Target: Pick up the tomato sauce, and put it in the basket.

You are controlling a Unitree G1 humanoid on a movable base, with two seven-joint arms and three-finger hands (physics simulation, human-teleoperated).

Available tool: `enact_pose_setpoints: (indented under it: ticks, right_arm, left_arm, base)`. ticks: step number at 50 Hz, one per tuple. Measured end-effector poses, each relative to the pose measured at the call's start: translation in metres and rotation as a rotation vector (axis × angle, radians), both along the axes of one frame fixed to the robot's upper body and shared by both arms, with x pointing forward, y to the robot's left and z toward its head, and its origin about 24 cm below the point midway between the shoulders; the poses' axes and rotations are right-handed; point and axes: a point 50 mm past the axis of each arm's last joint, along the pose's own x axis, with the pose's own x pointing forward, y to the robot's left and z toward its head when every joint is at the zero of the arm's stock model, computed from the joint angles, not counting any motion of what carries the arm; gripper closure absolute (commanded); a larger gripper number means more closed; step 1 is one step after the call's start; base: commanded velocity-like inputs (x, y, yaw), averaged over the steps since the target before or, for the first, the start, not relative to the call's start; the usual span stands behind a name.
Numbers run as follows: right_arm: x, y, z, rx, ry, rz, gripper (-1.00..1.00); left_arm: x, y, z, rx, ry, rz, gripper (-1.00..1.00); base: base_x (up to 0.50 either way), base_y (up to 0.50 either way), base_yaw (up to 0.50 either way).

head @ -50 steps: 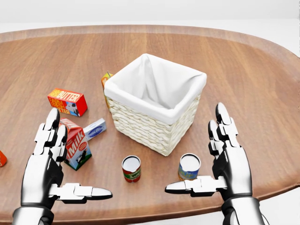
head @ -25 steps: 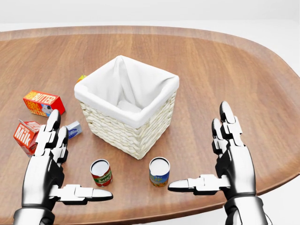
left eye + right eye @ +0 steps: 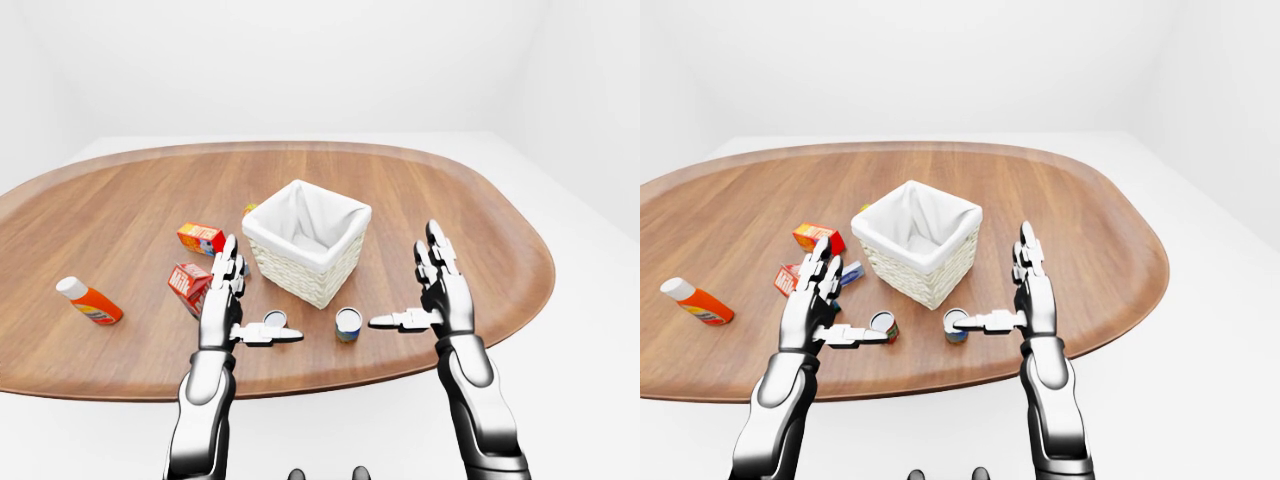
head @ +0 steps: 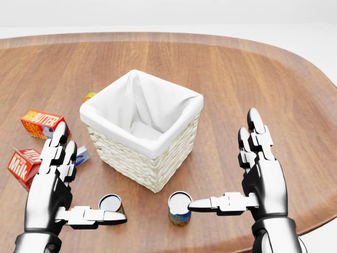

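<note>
The tomato sauce (image 4: 110,202) is a small can with a red label and a white top, standing on the table just below the basket. My left hand (image 4: 79,184) is open, and its thumb lies across the can's lower part in the head view. The wicker basket (image 4: 138,164) with a white liner is upright in the middle of the table. My right hand (image 4: 231,179) is open to the right, its thumb tip close to a blue and yellow can (image 4: 179,209). Neither hand holds anything.
A butter box (image 4: 38,123), a milk carton (image 4: 22,164) and a small blue box (image 4: 81,155) lie left of the basket. An orange item (image 4: 89,96) peeks out behind it. An orange bottle (image 3: 90,301) lies far left. The table's near edge (image 3: 300,385) is just below the cans.
The camera has moved: the basket, cans and boxes slid left, then lower in the picture. Both hands keep their open pose, and the cans now sit by the thumbs.
</note>
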Motion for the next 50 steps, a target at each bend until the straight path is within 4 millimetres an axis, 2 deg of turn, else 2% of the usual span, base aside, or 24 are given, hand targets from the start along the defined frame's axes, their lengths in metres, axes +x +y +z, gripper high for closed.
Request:
enact_pose_setpoints:
  ticks: [9, 23, 50]
  right_arm:
    - [-0.003, 0.002, 0.006, 0.002, -0.028, 0.012, -1.0]
    - [-0.001, 0.002, 0.006, 0.0, -0.026, 0.006, -1.0]
    - [0.002, 0.0, 0.003, 0.001, -0.011, 0.002, -1.0]
  left_arm:
    - [0.0, 0.0, -0.002, -0.002, 0.008, 0.0, -1.0]
    - [0.001, -0.001, -0.003, -0.004, 0.013, -0.002, -1.0]
    - [0.015, -0.003, -0.03, -0.057, 0.025, -0.013, -1.0]
  base:
    - [0.3, 0.0, 0.0]
    - [0.0, 0.0, 0.0]
    - [0.0, 0.0, 0.0]
